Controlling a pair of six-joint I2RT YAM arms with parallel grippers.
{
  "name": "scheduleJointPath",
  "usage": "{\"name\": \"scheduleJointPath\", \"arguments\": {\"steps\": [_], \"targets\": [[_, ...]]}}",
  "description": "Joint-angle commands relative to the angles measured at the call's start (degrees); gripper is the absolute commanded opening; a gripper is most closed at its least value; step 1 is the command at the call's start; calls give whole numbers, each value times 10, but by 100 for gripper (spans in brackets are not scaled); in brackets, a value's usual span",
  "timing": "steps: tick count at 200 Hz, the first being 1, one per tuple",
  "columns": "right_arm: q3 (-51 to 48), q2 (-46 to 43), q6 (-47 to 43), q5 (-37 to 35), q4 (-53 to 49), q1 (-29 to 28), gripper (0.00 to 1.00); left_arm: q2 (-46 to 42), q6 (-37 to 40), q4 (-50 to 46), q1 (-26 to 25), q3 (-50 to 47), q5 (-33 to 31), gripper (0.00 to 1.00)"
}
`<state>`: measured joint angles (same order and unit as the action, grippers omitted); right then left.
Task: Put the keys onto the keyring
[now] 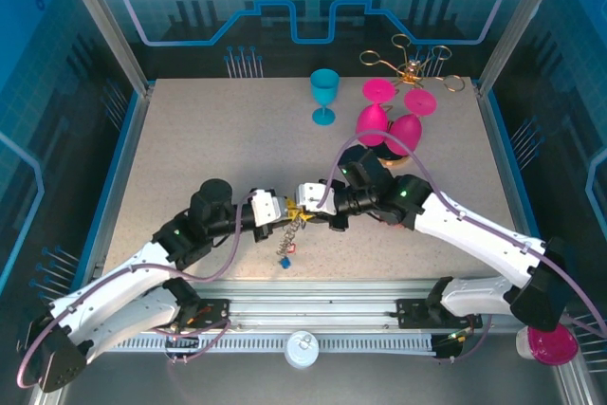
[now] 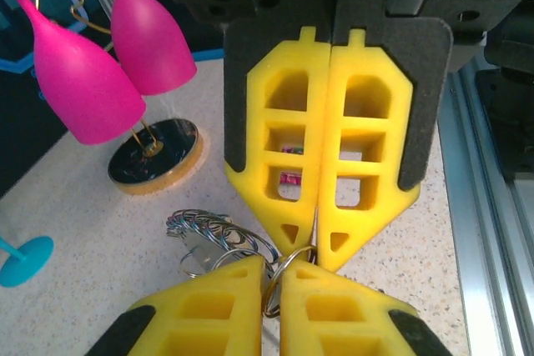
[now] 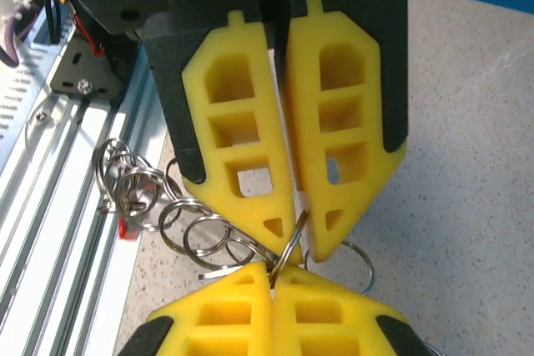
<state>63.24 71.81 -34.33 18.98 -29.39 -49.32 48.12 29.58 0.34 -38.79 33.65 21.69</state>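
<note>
The yellow lattice plastic fingers (image 2: 209, 310) of the left gripper (image 2: 274, 268) are pressed together. Their tips pinch a thin silver wire ring at the end of the keyring (image 2: 213, 235), a floppy silver-grey chain of linked rings. Tip to tip against them, the right gripper (image 3: 271, 271) is also clamped shut, its matching yellow fingers (image 3: 221, 314) nipping the same end of the chain. It is hard to tell whether both hold one ring or two neighbouring ones.

The rest of the chain trails off to one side and droops well above the speckled beige table (image 1: 209, 139). From above, the keys (image 1: 285, 251) show as tiny pieces with red and dark blue tags, dangling below the meeting point near the table's front edge. Two pink plastic goblets (image 1: 389, 125) hang upside down from a gold rack behind the right arm, and a teal goblet (image 1: 324, 92) stands farther back.

The step in hand looks like the threading itself, with the end ring held from both sides. The next move probably calls for one grip to stay firm while the other makes a small, careful twist or slide. A slip would drop the chain.
</note>
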Motion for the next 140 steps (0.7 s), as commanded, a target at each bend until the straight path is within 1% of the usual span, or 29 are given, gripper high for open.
{"name": "scheduleJointPath", "arguments": {"steps": [1,4,31,44,61,89,119,140], "targets": [[35,0,-20,10,-31,-18,0,8,31,-60,2,26,-9,2],[35,-1,-17,10,-27,-19,0,8,32,-62,1,26,-8,0],[12,-14,21,-7,19,-14,0,0,36,-50,1,20,6,0],[-16,-28,47,5,53,-6,16,-10,28,-15,1,5,7,0],[-58,-50,74,35,103,6,24,-27,17,41,1,-22,11,0],[-108,-75,97,49,158,17,28,-48,-1,111,2,-55,16,0],[-124,-76,106,56,177,20,29,-57,-14,134,2,-68,24,0],[-125,-73,121,51,186,23,32,-58,-20,143,1,-73,23,0]]}}
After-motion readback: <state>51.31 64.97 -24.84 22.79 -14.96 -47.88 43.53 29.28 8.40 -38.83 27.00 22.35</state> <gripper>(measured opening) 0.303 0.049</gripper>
